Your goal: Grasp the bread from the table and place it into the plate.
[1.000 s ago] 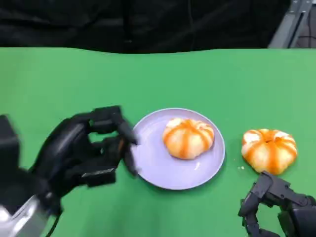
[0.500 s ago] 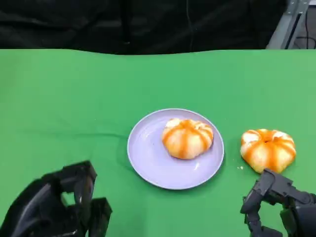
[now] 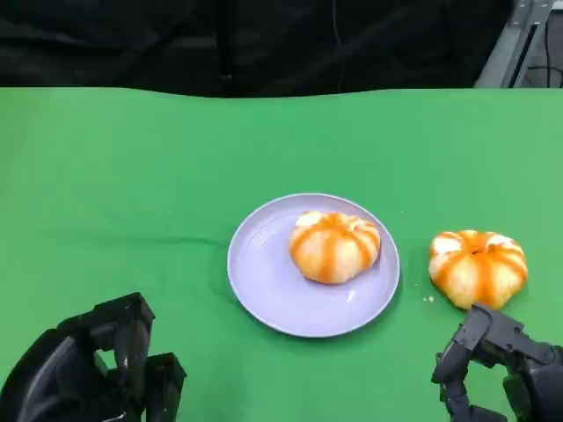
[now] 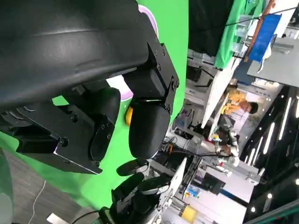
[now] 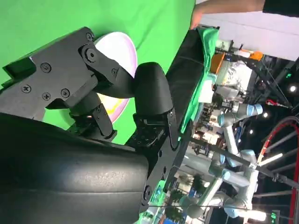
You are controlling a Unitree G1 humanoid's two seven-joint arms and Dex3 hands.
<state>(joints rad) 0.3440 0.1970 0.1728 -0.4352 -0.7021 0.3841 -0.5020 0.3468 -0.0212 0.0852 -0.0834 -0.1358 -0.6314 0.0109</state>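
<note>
Bun on plate [image 3: 335,246]: centre frame, on the plate [image 3: 264,281].
Second bun [image 3: 478,266]: right, on the table [image 3: 132,167].
Left hand [image 3: 92,369]: lower left, empty, fingers apart.
Right hand [image 3: 497,369]: lower right, empty, fingers apart, below second bun.

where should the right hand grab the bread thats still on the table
Grip the bread on the table around its round sides, coming down from above with fingers spread across the dome. It sits flat on the green table, apart from the plate, so its sides look free all round. The right hand is just on the robot's side of it, so a short reach forward and down probably suits.
</note>
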